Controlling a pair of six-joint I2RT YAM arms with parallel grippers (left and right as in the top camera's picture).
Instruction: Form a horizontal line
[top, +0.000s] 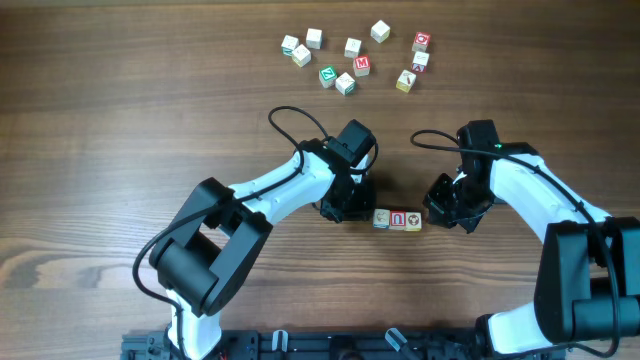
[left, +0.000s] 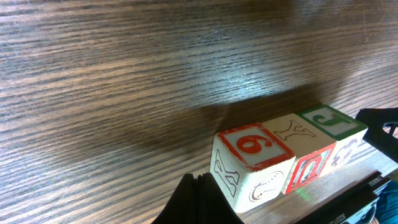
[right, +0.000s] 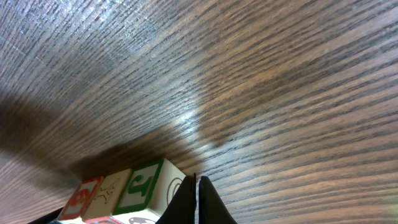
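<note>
Three letter blocks stand in a short left-right row (top: 398, 218) on the wooden table. In the left wrist view they are a red "6" block (left: 252, 168), a "Y" block (left: 297, 146) and a green "J" block (left: 331, 124). My left gripper (top: 345, 210) is shut and empty, with its tips (left: 202, 190) against the red block's left end. My right gripper (top: 447, 212) is shut and empty, with its tips (right: 196, 190) against the green block (right: 146, 186) at the right end.
Several loose letter blocks (top: 352, 60) lie scattered at the back of the table. The wooden table (top: 120, 150) runs bare to the left and right of the arms.
</note>
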